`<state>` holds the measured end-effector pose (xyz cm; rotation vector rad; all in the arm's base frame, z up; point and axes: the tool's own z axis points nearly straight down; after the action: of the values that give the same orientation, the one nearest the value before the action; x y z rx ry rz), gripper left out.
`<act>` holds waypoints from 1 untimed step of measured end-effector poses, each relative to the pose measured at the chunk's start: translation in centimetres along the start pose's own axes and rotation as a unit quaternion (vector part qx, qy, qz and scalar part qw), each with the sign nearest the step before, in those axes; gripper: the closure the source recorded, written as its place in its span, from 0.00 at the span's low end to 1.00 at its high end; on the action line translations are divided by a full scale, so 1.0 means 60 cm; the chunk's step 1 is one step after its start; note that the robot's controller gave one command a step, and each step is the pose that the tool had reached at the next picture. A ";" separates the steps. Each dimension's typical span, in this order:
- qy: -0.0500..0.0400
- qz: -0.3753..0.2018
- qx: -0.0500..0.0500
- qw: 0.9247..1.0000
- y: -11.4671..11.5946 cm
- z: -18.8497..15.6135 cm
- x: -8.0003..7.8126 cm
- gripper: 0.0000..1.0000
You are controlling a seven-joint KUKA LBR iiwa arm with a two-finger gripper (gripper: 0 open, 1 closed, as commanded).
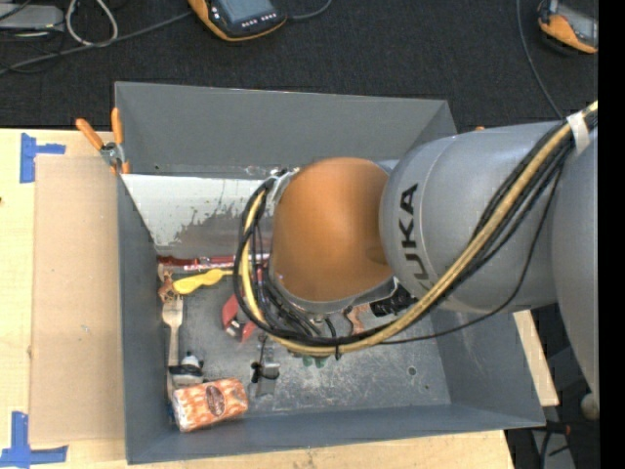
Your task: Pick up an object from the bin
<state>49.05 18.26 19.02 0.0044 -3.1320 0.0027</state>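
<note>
**Bin point(322, 413), grey metal: contents from near edge to far**

1. Orange-and-white printed packet point(208, 403), lying flat in the near-left corner.
2. Small black piece point(264, 368), mid-floor, just beside my wrist.
3. Pale fork point(174, 322), along the left wall.
4. Red piece point(232, 317), with a yellow curved piece point(198, 281) beyond it.

**Handling:** I judge the red and black pieces the likeliest picks, being nearest. I should come down straight, centred on one thing, clear of the fork.

**My claw point(281, 352):** under my orange cover point(327, 228), over the floor's middle. How far open it is, and whether it has hold of anything, I cannot tell.
</note>
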 end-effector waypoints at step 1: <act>-0.004 0.002 -0.001 1.000 -0.002 -0.006 -0.003 0.00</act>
<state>49.26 18.16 19.39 -0.0031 -3.1392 0.0004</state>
